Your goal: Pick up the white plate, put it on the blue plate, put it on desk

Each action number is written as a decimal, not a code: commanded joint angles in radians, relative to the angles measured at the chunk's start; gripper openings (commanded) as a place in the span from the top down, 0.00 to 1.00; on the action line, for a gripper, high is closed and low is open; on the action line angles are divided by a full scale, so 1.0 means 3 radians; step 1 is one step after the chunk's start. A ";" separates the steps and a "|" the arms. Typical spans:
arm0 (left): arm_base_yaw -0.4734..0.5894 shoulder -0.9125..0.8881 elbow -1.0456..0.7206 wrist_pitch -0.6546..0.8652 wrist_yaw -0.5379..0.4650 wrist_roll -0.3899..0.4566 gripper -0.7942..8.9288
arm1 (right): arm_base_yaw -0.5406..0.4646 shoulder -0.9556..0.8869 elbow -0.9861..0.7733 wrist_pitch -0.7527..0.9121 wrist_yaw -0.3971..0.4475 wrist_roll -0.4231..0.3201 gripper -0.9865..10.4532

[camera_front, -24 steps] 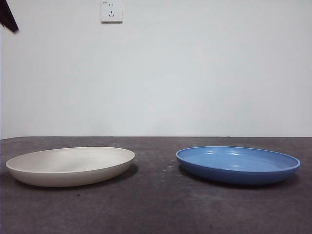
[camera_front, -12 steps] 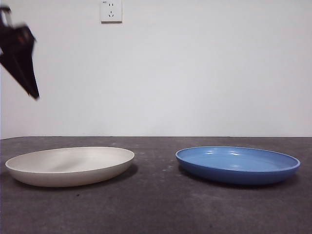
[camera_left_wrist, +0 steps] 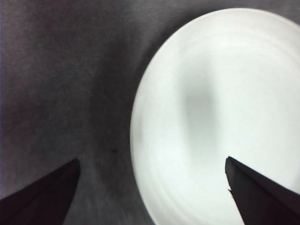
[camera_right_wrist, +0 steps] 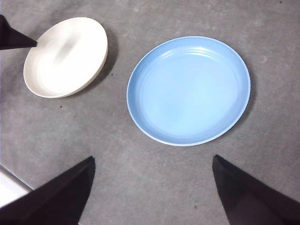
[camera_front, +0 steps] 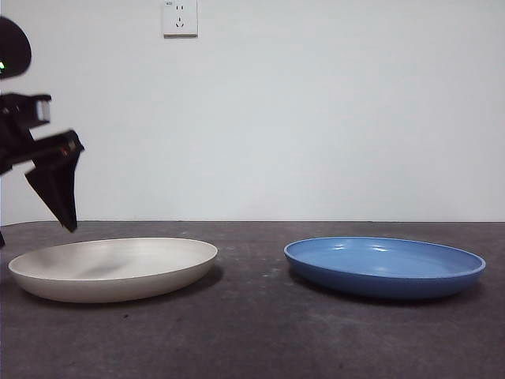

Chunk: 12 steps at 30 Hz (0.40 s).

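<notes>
Even, soft light fills the front view, with faint shadows under both plates on the counter (camera_front: 260,332), while the left wrist view is blurred and the white plate (camera_left_wrist: 220,117) glares overexposed, a grey shadow smudged across its middle.

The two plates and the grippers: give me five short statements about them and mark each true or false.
1. The white plate lies flat on the desk, apart from the blue plate. True.
2. The left gripper is shut on the white plate's rim. False: its jaws are open, above the plate and not touching it.
3. The white plate sits stacked on the blue plate. False: they lie side by side with bare desk between them.
4. The right gripper is open and holds nothing. True.
5. The blue plate holds food. False: its inside is bare.
</notes>
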 commanded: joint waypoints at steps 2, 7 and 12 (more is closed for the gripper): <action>-0.0015 0.0205 0.0061 0.0123 -0.0046 0.0000 0.42 | 0.0011 0.0025 0.0061 0.0031 -0.0009 0.0031 0.56; -0.0018 0.0308 0.0061 0.0169 -0.0047 0.0000 0.48 | 0.0011 0.0025 0.0061 0.0031 -0.0008 0.0037 0.56; -0.0018 0.0314 0.0061 0.0151 -0.0226 0.0000 0.59 | 0.0011 0.0025 0.0061 0.0031 -0.0008 0.0037 0.56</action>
